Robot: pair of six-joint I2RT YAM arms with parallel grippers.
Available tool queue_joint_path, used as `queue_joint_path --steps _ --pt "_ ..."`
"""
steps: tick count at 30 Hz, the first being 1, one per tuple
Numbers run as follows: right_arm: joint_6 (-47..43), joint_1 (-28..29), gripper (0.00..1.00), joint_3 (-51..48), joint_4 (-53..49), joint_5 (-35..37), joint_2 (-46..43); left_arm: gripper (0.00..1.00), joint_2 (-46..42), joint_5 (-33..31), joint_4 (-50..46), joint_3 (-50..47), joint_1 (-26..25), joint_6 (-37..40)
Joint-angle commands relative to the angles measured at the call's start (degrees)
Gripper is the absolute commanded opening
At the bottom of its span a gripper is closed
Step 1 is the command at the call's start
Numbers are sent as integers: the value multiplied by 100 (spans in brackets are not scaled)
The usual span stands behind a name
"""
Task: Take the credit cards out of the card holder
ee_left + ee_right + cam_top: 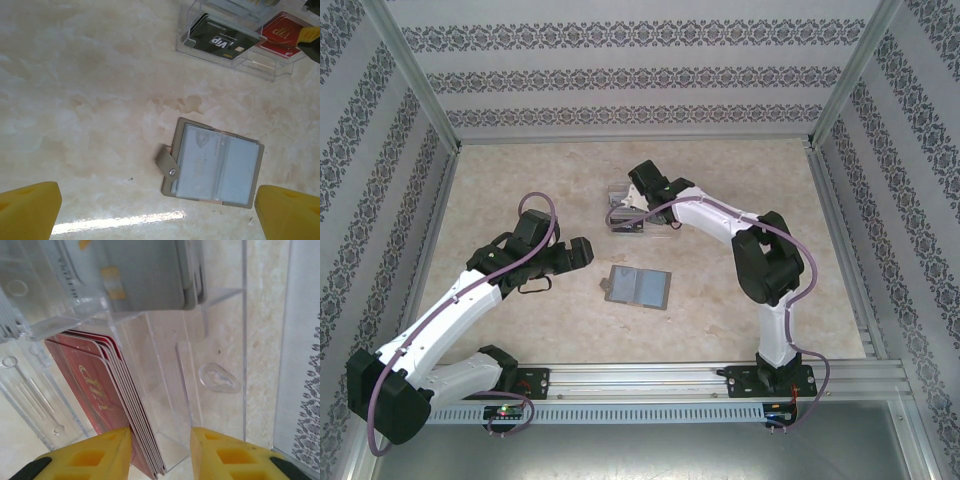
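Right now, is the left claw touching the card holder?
Apart. The top external view shows the left claw short of the card holder, with bare table between them. In the left wrist view the holder lies open, clear of both fingers.

Glossy marble-look table [90, 90]; clear plastic box [240, 60].

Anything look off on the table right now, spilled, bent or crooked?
Nothing spilled or damaged. The card holder lies open and flat, turned slightly askew to the edges of the table, its snap tab flopped outward. In the clear box, the red cards lean at a slant rather than lying flat.
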Motion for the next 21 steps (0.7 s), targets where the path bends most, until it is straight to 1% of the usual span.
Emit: queue_joint_path --steps 1,3,7,10,14,18,21 --pt "171 -77 37 198 119 325 37 100 -72 18 -85 -50 84 -20" --pt "287 -71 37 207 87 293 -9 100 -66 38 -68 -37 101 -12" --pt "810 -46 38 200 -124 71 -245 100 -5 91 9 -39 96 -5" --pt "1111 3 41 -7 -118 -54 -549 100 88 181 102 -30 98 -12" --pt "1547 84 42 -320 -118 -97 -990 100 251 357 254 -7 97 -22" --pt "2314 191 41 -753 -126 -217 -1551 100 447 606 492 5 94 -49" --pt "3214 271 37 -1113 -172 -480 -2075 97 644 878 744 2 99 -80"
